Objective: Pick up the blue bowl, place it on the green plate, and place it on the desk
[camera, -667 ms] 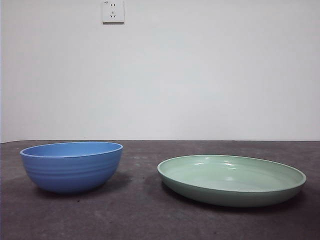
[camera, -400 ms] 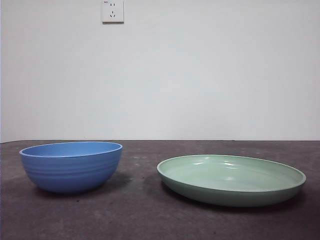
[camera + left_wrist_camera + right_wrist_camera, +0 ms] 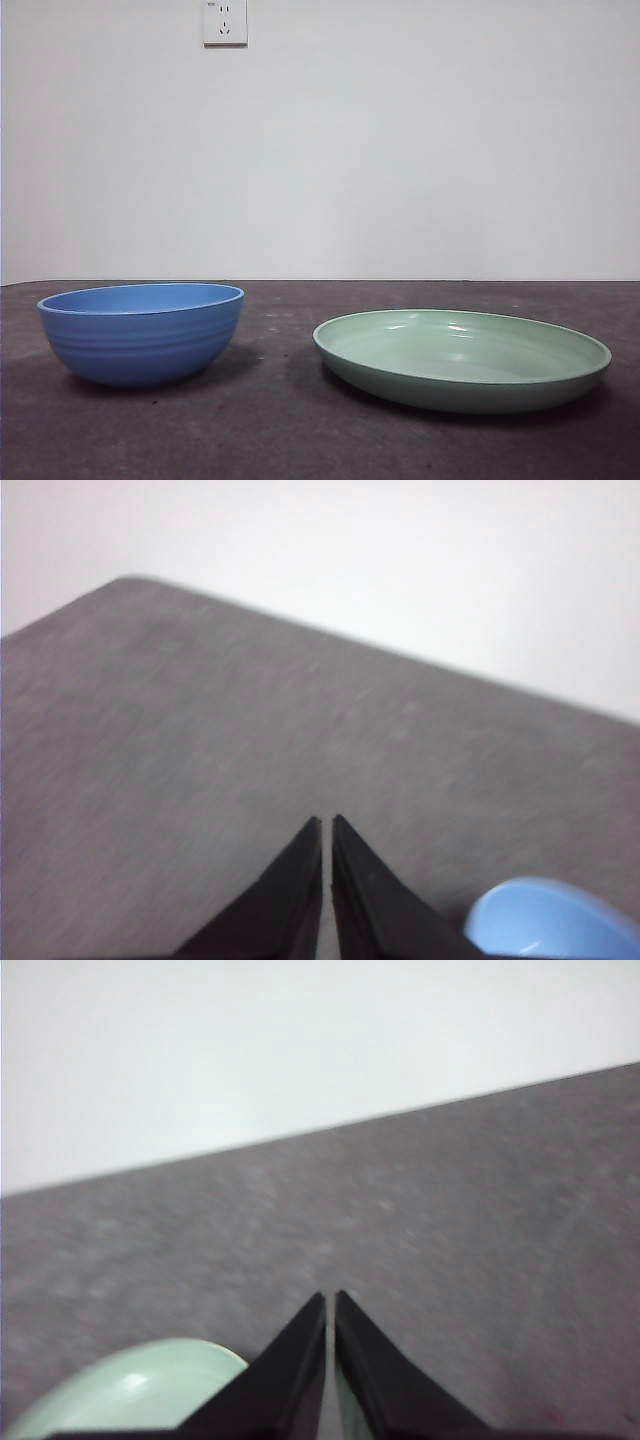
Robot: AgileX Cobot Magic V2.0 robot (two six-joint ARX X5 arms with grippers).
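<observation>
White wall with socket (image 3: 225, 22) behind a dark grey matte tabletop (image 3: 280, 430). Round, ridged blue bowl (image 3: 141, 333) and wide mint-green plate (image 3: 462, 359) rest apart, essentially unmoved since earlier frames. Left tool (image 3: 327, 825) and right tool (image 3: 330, 1301), tips pressed together, hold nothing; pickup not begun.

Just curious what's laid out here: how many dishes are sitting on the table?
2. The blue bowl stands on the desk at the left of the front view; the green plate lies apart from it, at the right.
</observation>
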